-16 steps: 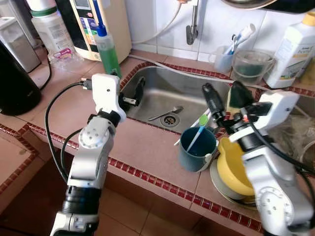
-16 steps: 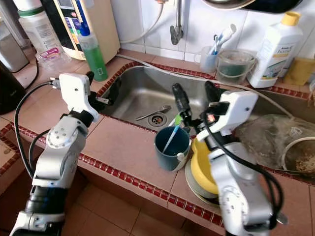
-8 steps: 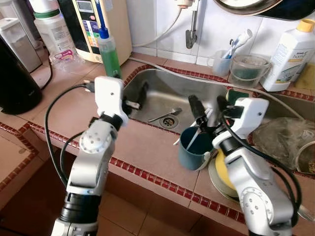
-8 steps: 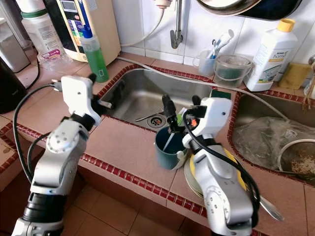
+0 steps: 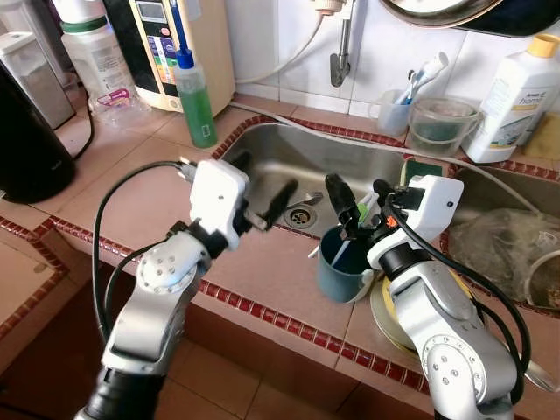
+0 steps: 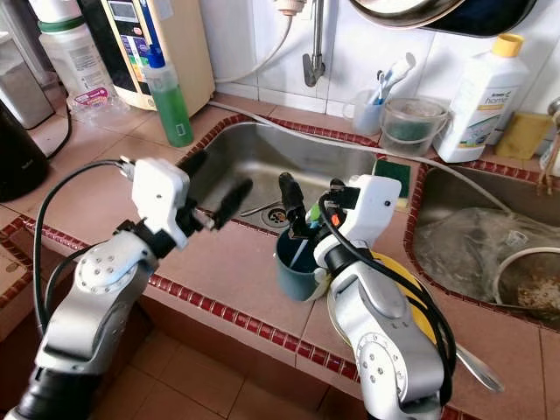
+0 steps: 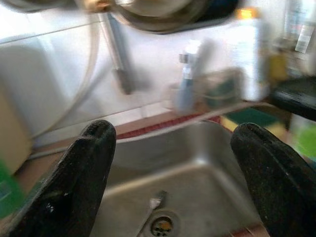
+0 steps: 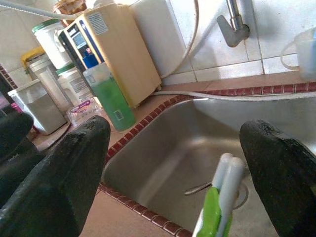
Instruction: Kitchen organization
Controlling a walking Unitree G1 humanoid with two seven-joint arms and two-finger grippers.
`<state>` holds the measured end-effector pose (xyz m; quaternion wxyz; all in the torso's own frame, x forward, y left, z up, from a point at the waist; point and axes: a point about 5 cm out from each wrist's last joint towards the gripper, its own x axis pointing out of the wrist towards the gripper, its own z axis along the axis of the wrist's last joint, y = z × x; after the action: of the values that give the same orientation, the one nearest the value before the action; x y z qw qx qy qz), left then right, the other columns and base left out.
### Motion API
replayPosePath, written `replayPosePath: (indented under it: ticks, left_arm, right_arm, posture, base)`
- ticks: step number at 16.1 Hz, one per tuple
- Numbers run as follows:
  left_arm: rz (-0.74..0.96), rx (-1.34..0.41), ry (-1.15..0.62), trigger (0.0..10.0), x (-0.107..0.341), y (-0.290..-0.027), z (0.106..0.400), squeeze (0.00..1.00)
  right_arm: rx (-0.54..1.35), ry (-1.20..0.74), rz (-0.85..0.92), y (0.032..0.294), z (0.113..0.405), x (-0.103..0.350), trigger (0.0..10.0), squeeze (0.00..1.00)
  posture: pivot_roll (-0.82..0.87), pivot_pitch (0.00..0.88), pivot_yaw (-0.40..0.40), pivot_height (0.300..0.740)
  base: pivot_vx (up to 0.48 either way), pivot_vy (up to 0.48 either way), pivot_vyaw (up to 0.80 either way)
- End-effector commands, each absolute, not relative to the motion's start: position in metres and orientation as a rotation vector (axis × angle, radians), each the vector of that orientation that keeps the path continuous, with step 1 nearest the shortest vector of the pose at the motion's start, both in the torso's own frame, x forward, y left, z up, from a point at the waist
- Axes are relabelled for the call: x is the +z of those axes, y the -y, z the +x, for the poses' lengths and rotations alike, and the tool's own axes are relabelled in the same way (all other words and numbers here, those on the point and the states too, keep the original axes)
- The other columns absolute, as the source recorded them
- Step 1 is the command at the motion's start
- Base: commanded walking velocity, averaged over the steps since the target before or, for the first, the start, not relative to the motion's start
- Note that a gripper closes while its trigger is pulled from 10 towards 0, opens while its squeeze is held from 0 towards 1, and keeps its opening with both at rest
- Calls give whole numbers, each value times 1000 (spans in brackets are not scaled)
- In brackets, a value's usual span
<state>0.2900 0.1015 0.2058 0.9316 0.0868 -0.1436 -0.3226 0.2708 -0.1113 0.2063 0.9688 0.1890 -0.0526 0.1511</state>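
Observation:
A blue-grey mug (image 5: 348, 267) stands on the tiled counter in front of the sink (image 5: 350, 162). A green and white toothbrush (image 8: 219, 202) leans in the mug. My right gripper (image 5: 360, 203) hangs open just above the mug's rim, a black finger on either side of the toothbrush's top, not closed on it. My left gripper (image 5: 260, 182) is open and holds nothing, over the sink's front left edge. A fork (image 7: 150, 206) lies in the sink by the drain (image 5: 300, 214).
A yellow bowl on a plate (image 5: 389, 306) sits under my right arm. A green soap bottle (image 5: 194, 92), a cup of toothbrushes (image 5: 398, 98), a clear tub (image 5: 442, 118) and a white bottle (image 5: 516, 87) line the back. The tap (image 5: 339, 54) hangs over the sink.
My left gripper swung right from the sink's left rim to its front edge. My right gripper moved left and down onto the toothbrush's top. The camera shifted a little.

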Motion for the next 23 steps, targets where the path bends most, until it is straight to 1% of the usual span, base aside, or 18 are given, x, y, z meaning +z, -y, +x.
replayPosePath:
  ticks: [1, 9, 10, 11, 13, 15, 16, 17, 18, 23]
  left_arm:
    - [189, -718, 303, 10000, 206, -102, 283, 0]
    - [171, -768, 311, 10000, 206, -97, 275, 0]
    - [169, -771, 312, 10000, 206, -97, 275, 0]
    - [167, -773, 313, 10000, 206, -95, 275, 0]
    - [159, -789, 315, 10000, 206, -92, 273, 0]
    - [155, -795, 316, 10000, 206, -90, 273, 0]
    - [152, -798, 321, 10000, 207, -88, 273, 0]
    - [148, -799, 324, 10000, 209, -88, 273, 0]
    - [148, -799, 325, 10000, 209, -87, 273, 0]
    - [138, -804, 324, 10000, 209, -86, 272, 0]
  right_arm:
    - [300, 131, 392, 113, 269, 214, 10000, 0]
    - [274, 40, 450, 114, 271, 206, 10000, 0]
    - [282, 28, 473, 114, 271, 204, 8353, 0]
    - [283, 21, 485, 114, 271, 203, 8627, 0]
    - [298, -6, 524, 111, 271, 201, 10000, 0]
    - [331, -20, 562, 108, 270, 202, 9961, 0]
    - [348, -34, 583, 106, 270, 202, 7059, 0]
    - [347, -34, 596, 105, 270, 203, 4510, 0]
    - [348, -36, 608, 105, 269, 203, 0, 0]
    - [351, -71, 622, 106, 268, 202, 0, 0]
  posture:
    - [-274, 66, 63, 740]
    - [-278, 71, 52, 740]
    - [-279, 70, 52, 740]
    - [-282, 70, 54, 740]
    - [-287, 71, 57, 740]
    - [-288, 72, 58, 740]
    - [-287, 75, 60, 740]
    - [-287, 76, 61, 740]
    - [-287, 77, 62, 740]
    - [-286, 82, 59, 740]
  base:
    - [0, 0, 0]
    - [0, 0, 0]
    - [0, 0, 0]
    - [0, 0, 0]
    - [0, 0, 0]
    - [0, 0, 0]
    - [0, 0, 0]
    - [0, 0, 0]
    - [0, 0, 0]
    - [0, 0, 0]
